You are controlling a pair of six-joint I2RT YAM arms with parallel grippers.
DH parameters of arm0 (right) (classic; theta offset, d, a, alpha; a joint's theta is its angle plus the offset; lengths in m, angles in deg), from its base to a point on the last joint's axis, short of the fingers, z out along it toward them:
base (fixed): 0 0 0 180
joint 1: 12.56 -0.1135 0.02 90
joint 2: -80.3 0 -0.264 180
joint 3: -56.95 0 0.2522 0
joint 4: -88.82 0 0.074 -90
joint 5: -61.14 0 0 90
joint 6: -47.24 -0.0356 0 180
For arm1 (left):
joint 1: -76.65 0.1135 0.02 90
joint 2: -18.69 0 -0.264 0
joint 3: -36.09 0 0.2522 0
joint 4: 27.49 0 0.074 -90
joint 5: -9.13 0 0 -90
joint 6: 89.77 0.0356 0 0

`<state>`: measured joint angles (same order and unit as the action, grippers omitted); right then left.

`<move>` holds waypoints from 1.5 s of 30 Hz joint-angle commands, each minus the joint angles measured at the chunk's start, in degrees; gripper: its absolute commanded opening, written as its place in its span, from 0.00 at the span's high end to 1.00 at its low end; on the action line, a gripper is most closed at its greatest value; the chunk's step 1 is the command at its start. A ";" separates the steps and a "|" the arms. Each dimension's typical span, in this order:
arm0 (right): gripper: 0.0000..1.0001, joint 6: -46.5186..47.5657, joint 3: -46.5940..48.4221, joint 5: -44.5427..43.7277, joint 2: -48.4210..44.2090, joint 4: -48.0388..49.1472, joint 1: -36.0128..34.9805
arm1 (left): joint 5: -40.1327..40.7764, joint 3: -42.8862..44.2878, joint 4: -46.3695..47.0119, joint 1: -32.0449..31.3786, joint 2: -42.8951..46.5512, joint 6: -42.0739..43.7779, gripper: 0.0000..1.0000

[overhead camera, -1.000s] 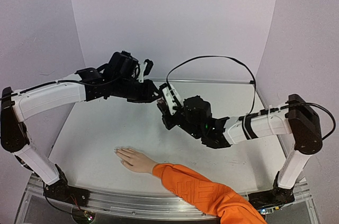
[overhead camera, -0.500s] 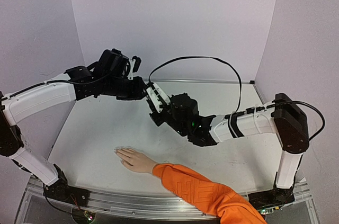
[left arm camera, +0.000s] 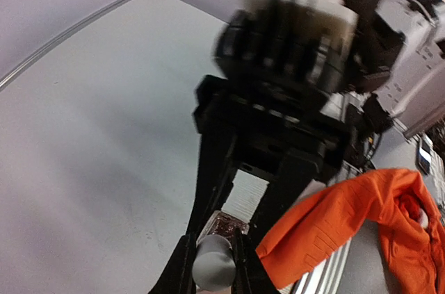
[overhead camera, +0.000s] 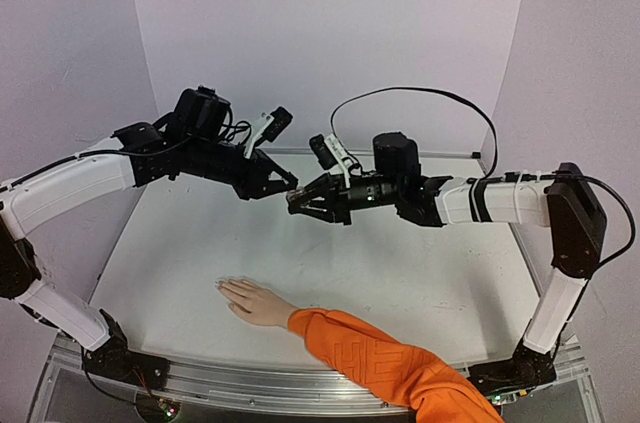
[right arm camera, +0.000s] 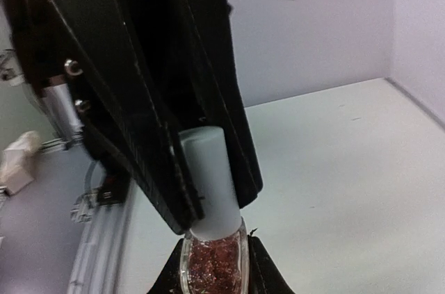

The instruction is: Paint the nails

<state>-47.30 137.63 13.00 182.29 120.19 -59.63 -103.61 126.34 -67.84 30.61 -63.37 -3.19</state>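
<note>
Two arms meet tip to tip in mid-air over the table (overhead camera: 430, 283): the left arm (overhead camera: 90, 188) and the right arm (overhead camera: 500, 201). From above, the left fingers (overhead camera: 288, 186) and the right fingers (overhead camera: 296, 200) both look closed, but whatever sits between them is too small to make out there.

The wrist cameras fill that in. The right fingers are shut on a small clear bottle (right arm camera: 212, 270) of reddish glitter polish, and the left fingers are clamped on its grey cap (right arm camera: 211, 183), which meets the top of the bottle. The left wrist camera sees the cap end-on, with the glitter just beyond it and a fold of orange sleeve (overhead camera: 390, 363) below.

Only the top camera shows the hand (overhead camera: 255, 303). It lies flat on the table near the front edge, with its fingers pointing left. The nails (overhead camera: 222, 286) are at those fingertips, barely distinguishable from the skin and well apart from the bottle.

A second ago the right arm's wrist sloped down toward the table. Now that forearm stretches nearly level, with its cable (overhead camera: 420, 93) arching above. The left arm has swung slightly too, yet the meeting point is about where it was. The hand has not moved.

In all there are two arms, one bottle, one cap, one hand and one sleeve.
</note>
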 commanded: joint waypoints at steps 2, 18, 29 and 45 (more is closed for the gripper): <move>1.00 -15.35 12.62 32.98 -1.94 21.57 0.19 | -26.17 1.10 -15.73 -3.66 -5.80 14.78 1.00; 1.00 -12.77 5.35 24.61 -4.89 22.07 0.54 | -25.11 3.09 -15.76 -2.87 -0.46 12.89 0.61; 1.00 -0.29 -2.97 -1.29 -12.26 10.84 0.95 | -12.20 -10.28 -1.81 4.38 18.22 -1.99 0.11; 1.00 9.41 5.13 -66.16 -4.26 7.03 -17.55 | 5.80 -9.78 18.35 3.54 19.88 -24.18 0.14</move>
<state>-39.85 137.91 -42.38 177.46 123.73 -76.87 -99.59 114.84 -57.17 34.76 -43.11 -24.54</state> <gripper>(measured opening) 0.220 0.871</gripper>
